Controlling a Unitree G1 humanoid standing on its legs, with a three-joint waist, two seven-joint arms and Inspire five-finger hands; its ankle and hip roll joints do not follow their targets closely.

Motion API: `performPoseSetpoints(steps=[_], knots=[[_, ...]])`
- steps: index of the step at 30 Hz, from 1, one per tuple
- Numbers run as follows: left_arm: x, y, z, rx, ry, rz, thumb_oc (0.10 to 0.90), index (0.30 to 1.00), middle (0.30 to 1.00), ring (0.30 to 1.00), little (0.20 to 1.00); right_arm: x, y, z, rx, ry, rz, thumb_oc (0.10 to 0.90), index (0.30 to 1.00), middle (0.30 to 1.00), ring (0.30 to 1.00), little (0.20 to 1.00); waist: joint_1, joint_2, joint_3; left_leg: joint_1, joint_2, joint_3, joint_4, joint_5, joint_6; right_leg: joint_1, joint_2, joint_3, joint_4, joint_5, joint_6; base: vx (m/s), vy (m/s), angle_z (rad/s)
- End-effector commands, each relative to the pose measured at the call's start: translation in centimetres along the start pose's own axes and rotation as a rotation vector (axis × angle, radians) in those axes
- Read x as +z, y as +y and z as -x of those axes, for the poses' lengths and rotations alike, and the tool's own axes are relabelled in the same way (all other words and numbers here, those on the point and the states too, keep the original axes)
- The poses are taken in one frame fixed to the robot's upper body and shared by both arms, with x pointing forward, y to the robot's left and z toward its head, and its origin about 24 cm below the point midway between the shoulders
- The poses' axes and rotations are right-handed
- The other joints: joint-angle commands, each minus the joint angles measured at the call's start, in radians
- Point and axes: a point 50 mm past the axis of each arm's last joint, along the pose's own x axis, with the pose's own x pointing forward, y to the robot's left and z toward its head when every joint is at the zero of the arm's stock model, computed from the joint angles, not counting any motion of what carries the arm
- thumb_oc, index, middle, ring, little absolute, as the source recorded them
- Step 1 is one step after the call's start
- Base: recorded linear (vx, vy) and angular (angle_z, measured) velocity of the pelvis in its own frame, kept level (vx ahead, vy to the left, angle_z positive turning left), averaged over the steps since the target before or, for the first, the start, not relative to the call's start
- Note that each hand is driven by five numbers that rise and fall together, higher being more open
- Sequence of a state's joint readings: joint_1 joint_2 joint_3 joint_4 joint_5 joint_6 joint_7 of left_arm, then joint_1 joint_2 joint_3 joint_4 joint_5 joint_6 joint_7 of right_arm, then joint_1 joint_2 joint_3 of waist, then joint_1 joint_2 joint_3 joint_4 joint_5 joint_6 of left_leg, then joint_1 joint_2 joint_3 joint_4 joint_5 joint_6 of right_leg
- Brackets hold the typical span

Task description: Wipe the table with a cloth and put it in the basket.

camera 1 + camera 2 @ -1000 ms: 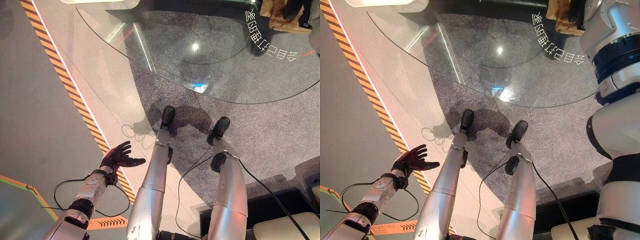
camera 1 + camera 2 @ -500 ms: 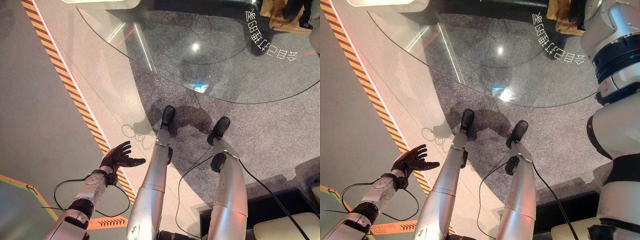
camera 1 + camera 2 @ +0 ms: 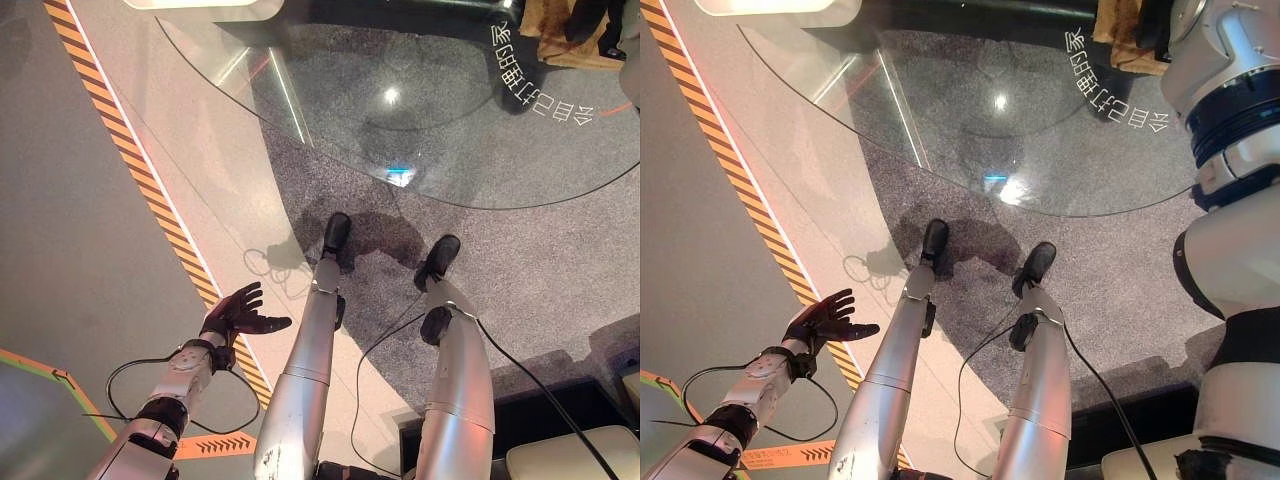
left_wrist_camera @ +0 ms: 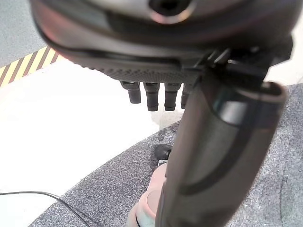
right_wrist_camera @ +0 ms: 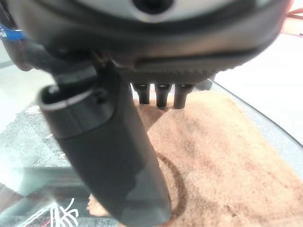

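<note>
The left hand (image 3: 240, 312) hangs low at the robot's left side, above the floor beside a yellow-and-black striped floor line (image 3: 150, 195), fingers and thumb spread and relaxed, holding nothing. Its own wrist view shows the fingers (image 4: 152, 96) extended in a row above pale floor and grey carpet (image 4: 94, 189). The right hand (image 5: 109, 137) is over the far right part of the round glass table (image 3: 330, 100), and the tan cloth (image 5: 222, 161) lies spread on the glass directly under and ahead of it. In the right wrist view the fingers (image 5: 161, 94) slant forward and down towards the cloth and the thumb reaches out over it; the fingers look straight rather than curled, and whether their tips touch the fabric cannot be told. From the head camera the cloth (image 3: 560, 40) shows at the table's far right edge, well apart from the left hand, with white lettering (image 3: 535, 85) on the glass just beside it on the nearer side.
</note>
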State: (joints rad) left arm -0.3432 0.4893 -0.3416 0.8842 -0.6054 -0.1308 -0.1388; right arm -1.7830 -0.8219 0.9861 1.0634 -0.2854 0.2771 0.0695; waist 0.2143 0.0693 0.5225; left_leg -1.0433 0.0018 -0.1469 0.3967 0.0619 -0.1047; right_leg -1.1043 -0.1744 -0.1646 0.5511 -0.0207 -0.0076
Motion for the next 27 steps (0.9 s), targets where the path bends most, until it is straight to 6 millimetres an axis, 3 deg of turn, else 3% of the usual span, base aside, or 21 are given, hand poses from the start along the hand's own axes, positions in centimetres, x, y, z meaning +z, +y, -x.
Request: performPoseSetpoints(steps=[1,27], knots=[[-4.25,2.46,2.77,0.068,0.133,-0.012,0.800,0.900,0.900,0.900,0.900,-0.16,1.58,0.04,0.084,-0.013,0.071,0.100,0.300,0.300,0.300,0.200,-0.008,0.048,-0.003,0.003,-0.017,0.049,-0.014,0.004,0.072,0.057,0.025,-0.011,-0.050,-0.003,0.016,0.00,0.000,0.00],[-4.08,2.47,2.70,0.056,0.133,-0.013,0.800,0.900,0.900,0.900,0.900,0.22,1.54,0.04,0.083,-0.026,0.076,0.100,0.300,0.300,0.300,0.200,-0.006,0.048,-0.003,0.006,-0.016,0.049,-0.021,0.007,0.071,0.061,0.023,-0.015,-0.059,-0.001,0.018,0.00,0.000,0.00]])
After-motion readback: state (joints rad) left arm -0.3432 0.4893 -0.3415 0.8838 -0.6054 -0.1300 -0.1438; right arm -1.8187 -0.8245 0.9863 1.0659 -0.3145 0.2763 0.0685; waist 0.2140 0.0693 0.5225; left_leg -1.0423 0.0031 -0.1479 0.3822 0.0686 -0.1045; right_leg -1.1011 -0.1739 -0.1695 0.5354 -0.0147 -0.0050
